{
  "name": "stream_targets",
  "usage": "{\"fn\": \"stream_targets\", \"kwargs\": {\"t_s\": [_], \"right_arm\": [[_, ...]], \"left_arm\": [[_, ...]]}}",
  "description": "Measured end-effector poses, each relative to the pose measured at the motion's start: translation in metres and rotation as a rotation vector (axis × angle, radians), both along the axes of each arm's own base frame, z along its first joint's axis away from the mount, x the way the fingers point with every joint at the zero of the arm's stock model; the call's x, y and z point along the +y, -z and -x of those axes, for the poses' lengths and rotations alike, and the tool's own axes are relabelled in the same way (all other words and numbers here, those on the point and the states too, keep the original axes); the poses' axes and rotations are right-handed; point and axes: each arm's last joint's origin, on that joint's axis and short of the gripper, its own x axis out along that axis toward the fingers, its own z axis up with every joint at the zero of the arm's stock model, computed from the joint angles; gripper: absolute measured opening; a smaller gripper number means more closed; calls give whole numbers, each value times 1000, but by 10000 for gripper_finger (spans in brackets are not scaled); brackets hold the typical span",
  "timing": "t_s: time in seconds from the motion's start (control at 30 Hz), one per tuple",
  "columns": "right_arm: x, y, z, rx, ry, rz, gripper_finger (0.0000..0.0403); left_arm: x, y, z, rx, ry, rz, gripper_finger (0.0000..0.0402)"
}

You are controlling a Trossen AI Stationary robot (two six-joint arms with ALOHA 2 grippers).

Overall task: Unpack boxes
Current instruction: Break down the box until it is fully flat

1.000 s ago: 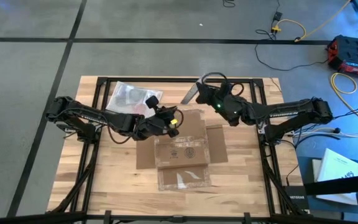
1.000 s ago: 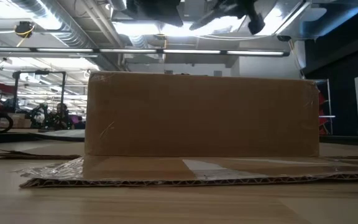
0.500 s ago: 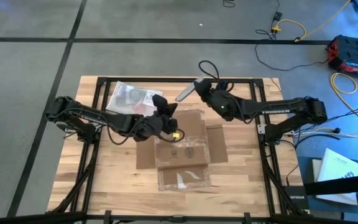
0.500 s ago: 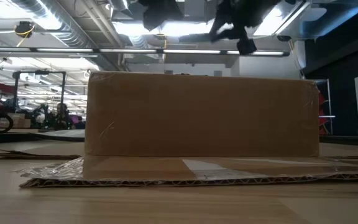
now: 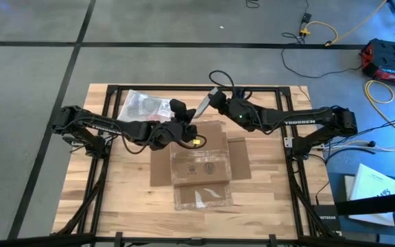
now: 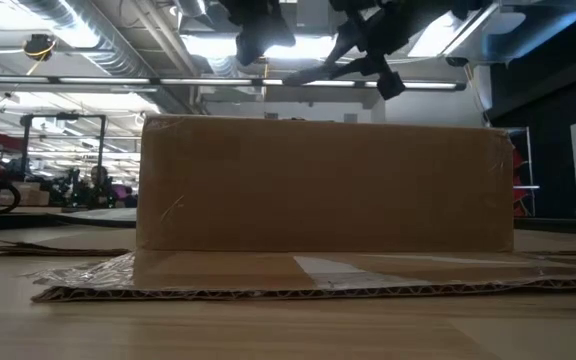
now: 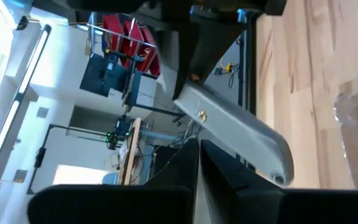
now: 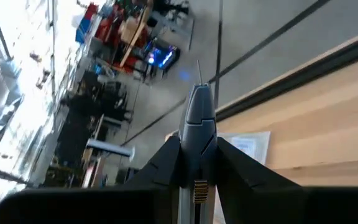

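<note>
The box [image 5: 201, 163] is sitting mid-surface [image 5: 115, 199], flaps splayed. The right tool [image 5: 214, 97] is clamping a grey cutter [image 5: 204, 103] above the box's far edge. The left tool [image 5: 177, 108] is hovering alongside, fingers together, empty.

In the low view, the box [image 6: 325, 185] hides the worktop [image 6: 288, 330] behind it, and both arms are cut off by the top edge. The plastic bag [image 5: 142, 104] contents are too small to identify.
</note>
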Motion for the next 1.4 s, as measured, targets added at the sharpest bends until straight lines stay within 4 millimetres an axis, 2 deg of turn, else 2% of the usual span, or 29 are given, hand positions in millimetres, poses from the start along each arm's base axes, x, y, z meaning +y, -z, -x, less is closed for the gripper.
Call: {"fn": "stream_targets", "kwargs": {"t_s": [0.23, 0.37, 0.5, 0.67, 0.83, 1.0, 1.2, 1.3, 1.4], "right_arm": [[-10, -1, 0, -57, -63, -62, 55], [-11, -10, -2, -144, -68, -36, 55], [-11, -10, -2, -69, -98, 46, 55], [-10, -5, -1, -17, -122, 22, 56], [-10, -1, 0, 20, -81, 18, 57], [-6, 4, 3, 16, 54, -32, 55], [-3, 8, 5, -104, 168, -168, 55], [0, 7, 5, -169, 189, -217, 55], [0, 2, 4, -212, 198, -248, 55]], "left_arm": [[-1, 3, 0, -13, 19, 29, 3], [-3, 3, 0, -11, 25, 28, 4], [-3, 3, 0, -4, 26, 27, 4], [-3, 3, 0, -2, 25, 27, 4], [-3, 4, 0, 0, 25, 28, 4], [-3, 4, 1, -1, 24, 31, 4], [-4, 6, -1, -23, 56, 75, 4], [-1, 17, -6, 48, 82, 69, 4], [3, 33, -8, 189, 85, 45, 4]]}}
